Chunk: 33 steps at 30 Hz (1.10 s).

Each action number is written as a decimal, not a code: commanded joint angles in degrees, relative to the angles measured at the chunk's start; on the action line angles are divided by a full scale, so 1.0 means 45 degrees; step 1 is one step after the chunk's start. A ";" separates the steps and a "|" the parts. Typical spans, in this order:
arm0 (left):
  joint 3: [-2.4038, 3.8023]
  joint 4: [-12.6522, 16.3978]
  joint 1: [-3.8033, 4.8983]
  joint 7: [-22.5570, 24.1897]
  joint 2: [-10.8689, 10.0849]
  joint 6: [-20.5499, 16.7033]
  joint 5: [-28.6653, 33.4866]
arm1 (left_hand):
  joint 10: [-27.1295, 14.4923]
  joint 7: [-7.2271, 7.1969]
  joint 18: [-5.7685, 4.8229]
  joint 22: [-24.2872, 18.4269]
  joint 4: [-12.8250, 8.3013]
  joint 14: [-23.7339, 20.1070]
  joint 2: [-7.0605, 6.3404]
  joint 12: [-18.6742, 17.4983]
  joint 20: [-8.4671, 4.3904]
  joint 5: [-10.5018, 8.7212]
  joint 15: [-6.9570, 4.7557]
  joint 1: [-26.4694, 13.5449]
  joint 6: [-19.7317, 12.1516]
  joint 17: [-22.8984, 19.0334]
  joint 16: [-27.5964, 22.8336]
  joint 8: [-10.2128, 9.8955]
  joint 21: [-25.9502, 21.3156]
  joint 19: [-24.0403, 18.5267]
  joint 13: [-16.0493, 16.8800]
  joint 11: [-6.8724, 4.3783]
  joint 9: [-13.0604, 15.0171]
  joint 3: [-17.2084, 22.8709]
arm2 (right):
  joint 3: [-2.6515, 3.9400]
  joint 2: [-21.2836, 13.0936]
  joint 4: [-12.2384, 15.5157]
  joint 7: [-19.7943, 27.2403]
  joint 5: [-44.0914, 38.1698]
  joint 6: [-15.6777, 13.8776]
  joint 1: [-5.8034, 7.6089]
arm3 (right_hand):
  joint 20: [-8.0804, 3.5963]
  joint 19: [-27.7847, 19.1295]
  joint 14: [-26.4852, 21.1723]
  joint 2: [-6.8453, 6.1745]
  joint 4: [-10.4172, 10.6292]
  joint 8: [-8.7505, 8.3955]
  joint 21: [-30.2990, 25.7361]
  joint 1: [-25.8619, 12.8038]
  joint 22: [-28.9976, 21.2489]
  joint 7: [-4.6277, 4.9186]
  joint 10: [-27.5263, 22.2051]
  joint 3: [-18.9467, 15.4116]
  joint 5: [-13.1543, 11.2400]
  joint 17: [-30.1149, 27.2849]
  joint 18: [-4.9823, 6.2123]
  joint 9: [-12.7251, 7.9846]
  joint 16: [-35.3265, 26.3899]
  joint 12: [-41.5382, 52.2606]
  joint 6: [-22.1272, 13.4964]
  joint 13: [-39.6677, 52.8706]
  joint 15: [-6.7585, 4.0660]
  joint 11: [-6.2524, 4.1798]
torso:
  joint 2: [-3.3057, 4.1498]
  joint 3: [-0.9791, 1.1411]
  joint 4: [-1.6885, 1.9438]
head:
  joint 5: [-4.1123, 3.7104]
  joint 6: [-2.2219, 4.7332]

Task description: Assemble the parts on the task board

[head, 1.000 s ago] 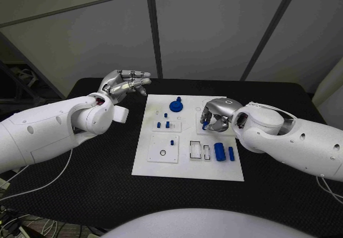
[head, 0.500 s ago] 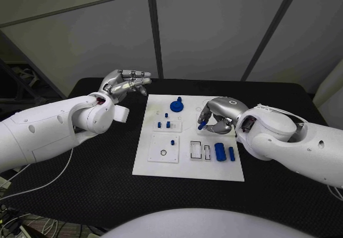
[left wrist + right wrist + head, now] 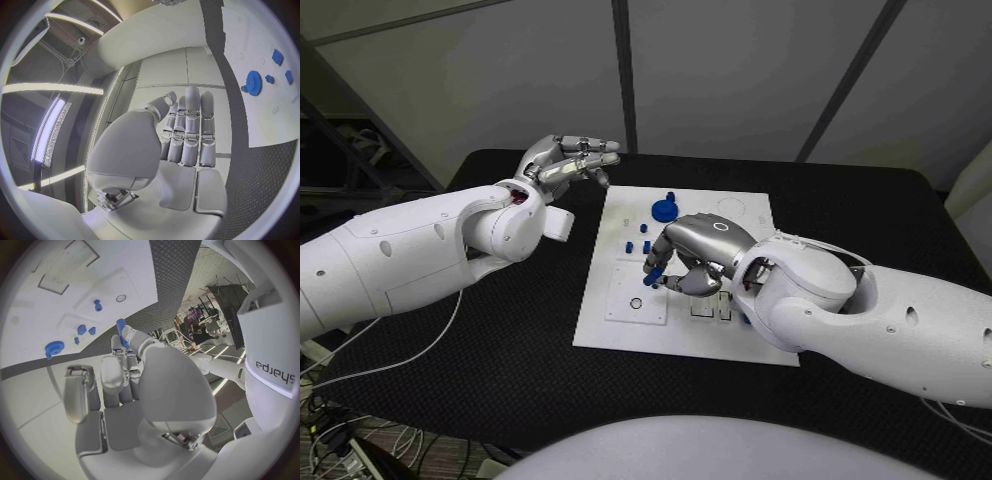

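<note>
Right hand [image 3: 692,255] hung over the task board [image 3: 620,335] centre, a small blue peg [image 3: 653,274] pinched in its fingertips. Left hand [image 3: 570,160] hovered off the board's far-left corner, fingers straight and together, empty.

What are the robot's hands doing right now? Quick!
Left hand: open, holding nothing, beside the board.
Right hand: pinching a small blue peg over the board.

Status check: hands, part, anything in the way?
Right hand pinches a blue peg over the board. Left hand open, raised off the board's far left corner. Nothing blocking.
</note>
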 commanded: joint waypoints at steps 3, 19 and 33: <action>0.0017 0.0003 0.0025 -0.0017 0.0065 0.0168 0.0035 | -0.0082 -0.0005 -0.0145 -0.0014 -0.0104 0.0017 0.0059 -0.0066 0.0013 -0.0024 0.0085 -0.0030 -0.0066 -0.0019 -0.0047 -0.0048 -0.0084 -0.0076 0.0009 0.0035 -0.0011 -0.0002 | -0.0207 0.0349 -0.0305 0.0461 0.0032 0.0112 -0.0109 | -0.0099 0.1073 0.0029 0.0082 -0.0117 -0.0084 0.0008 -0.0025 0.2933 0.0070 -0.0005 0.0021 0.0071 -0.0027 -0.0141 0.0289 0.0026 -0.0079 -0.0069 0.0023 -0.0042 0.0079 | 0.0000 0.0007 -0.0044 | 0.0104 -0.0101; 0.0018 0.0020 0.0034 -0.0037 0.0095 0.0177 0.0035 | -0.0083 -0.0002 -0.0145 -0.0015 -0.0115 0.0018 0.0054 -0.0065 0.0013 -0.0021 0.0085 -0.0029 -0.0068 -0.0023 -0.0057 -0.0049 -0.0087 -0.0075 0.0010 0.0037 -0.0013 -0.0007 | -0.0384 0.1272 -0.1489 0.0307 -0.0490 0.0546 -0.0312 | -0.0090 0.1062 0.0020 0.0081 -0.0177 -0.0125 -0.0013 -0.0030 0.2917 0.0085 -0.0035 0.0042 0.0072 -0.0053 -0.0136 0.0299 0.0015 -0.0133 -0.0105 0.0026 -0.0028 0.0096 | -0.0004 0.0035 -0.0024 | 0.0286 -0.0235; 0.0018 -0.0001 0.0034 -0.0058 0.0127 0.0196 0.0035 | -0.0084 0.0000 -0.0146 -0.0016 -0.0116 0.0018 0.0051 -0.0065 0.0015 -0.0024 0.0087 -0.0037 -0.0070 -0.0025 -0.0061 -0.0050 -0.0089 -0.0075 0.0010 0.0040 -0.0014 -0.0014 | -0.0653 0.1643 -0.1940 0.0325 -0.0815 0.0727 -0.0321 | -0.0088 0.1058 0.0017 0.0073 -0.0184 -0.0132 -0.0020 -0.0049 0.2913 0.0092 -0.0039 0.0037 0.0068 -0.0065 -0.0134 0.0304 0.0009 -0.0145 -0.0107 0.0028 -0.0024 0.0103 | 0.0008 0.0036 -0.0014 | 0.0300 -0.0287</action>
